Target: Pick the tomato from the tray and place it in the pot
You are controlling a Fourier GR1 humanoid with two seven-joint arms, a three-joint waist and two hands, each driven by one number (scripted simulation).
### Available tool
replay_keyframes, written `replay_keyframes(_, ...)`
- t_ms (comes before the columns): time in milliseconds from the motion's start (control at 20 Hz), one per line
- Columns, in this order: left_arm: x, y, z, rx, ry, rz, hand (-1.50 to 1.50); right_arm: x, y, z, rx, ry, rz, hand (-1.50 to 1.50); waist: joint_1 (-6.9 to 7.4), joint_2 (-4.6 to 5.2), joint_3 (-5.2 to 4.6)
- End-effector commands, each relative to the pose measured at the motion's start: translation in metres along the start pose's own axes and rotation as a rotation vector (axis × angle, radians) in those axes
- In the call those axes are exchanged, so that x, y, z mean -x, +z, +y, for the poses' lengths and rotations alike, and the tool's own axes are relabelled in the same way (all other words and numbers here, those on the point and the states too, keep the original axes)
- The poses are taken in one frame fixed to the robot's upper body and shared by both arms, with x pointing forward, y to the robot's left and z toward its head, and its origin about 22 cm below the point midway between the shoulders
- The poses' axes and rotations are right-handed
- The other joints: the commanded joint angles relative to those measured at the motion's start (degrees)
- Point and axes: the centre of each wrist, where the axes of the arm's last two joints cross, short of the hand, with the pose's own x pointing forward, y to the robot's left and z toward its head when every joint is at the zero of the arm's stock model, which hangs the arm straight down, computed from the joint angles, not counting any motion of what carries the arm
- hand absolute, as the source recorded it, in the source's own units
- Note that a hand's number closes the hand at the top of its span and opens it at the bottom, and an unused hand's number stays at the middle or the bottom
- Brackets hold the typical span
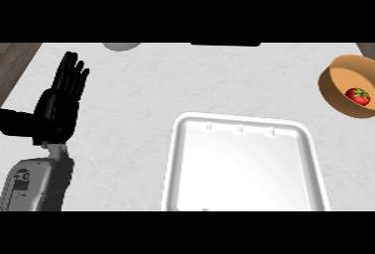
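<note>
Head view shows you the tomato point(358, 96) inside the pot point(338, 94) at far right; white tray point(315, 168) near centre on the worktop point(147, 89); left hand point(60, 106) rests left, fingers straight and spread

Single head view, steeply down onto the counter point(147, 99), fairly close.

We see one arm: a grey forearm point(36, 181) with a rounded casing and a small dark marking on its side, ending in a black left hand point(57, 106) with long, slim black fingers point(73, 72).
</note>
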Motion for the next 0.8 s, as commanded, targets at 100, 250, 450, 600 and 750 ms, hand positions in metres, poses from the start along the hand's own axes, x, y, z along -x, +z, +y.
replay_keyframes(100, 0.001, 0.006, 0.008, -0.013, 0.002, -0.001, 0.0, 0.017, 0.013, -0.023, 0.111, -0.232, 0.041, -1.5, 0.07, 0.08, 0.06)
replay_keyframes(250, 0.005, 0.004, -0.005, -0.001, 0.002, 0.014, 0.0, 0.017, 0.021, -0.065, 0.163, -0.259, 0.004, -1.5, -0.24, 0.16, 0.09)
replay_keyframes(450, 0.006, 0.002, -0.003, -0.003, -0.02, -0.007, 0.0, 0.021, 0.028, -0.082, 0.223, -0.321, 0.014, -1.5, -0.07, 0.29, 0.1)
replay_keyframes(600, -0.008, -0.005, -0.008, -0.01, 0.018, 0.0, 0.0, 0.035, 0.047, -0.109, 0.233, -0.343, -0.011, -1.5, -0.21, 0.33, 0.22)
replay_keyframes(750, -0.009, -0.006, 0.011, -0.009, -0.004, -0.006, 0.0, 0.047, 0.061, -0.115, 0.261, -0.326, 0.011, -1.5, 0.21, 0.45, 0.25)
